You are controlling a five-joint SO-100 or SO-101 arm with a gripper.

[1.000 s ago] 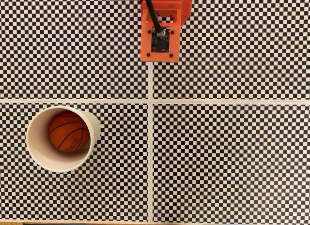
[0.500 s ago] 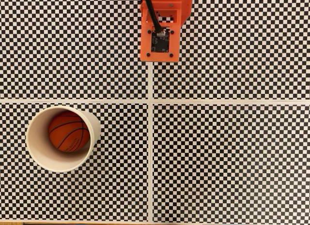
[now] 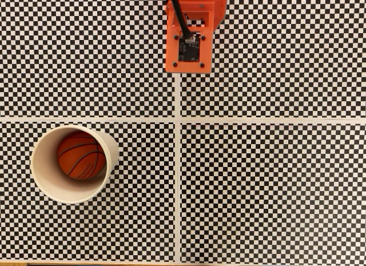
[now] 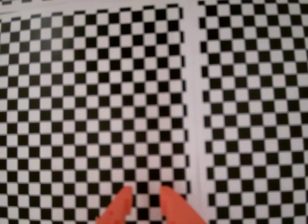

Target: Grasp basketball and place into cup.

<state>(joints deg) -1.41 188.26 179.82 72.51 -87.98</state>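
Observation:
The small orange basketball [image 3: 81,156] with black seams lies inside the cream-white paper cup [image 3: 112,150], which stands upright at the lower left of the fixed view. In the wrist view my gripper [image 4: 146,195] enters from the bottom edge. Its two orange fingertips [image 4: 124,197] stand a narrow gap apart over the bare checkered mat, with nothing between them. The cup and ball are far from the gripper.
My orange wrist with its black cable sits at the top centre of the fixed view. White seam lines [image 3: 178,163] divide the black-and-white checkered mat into four panels.

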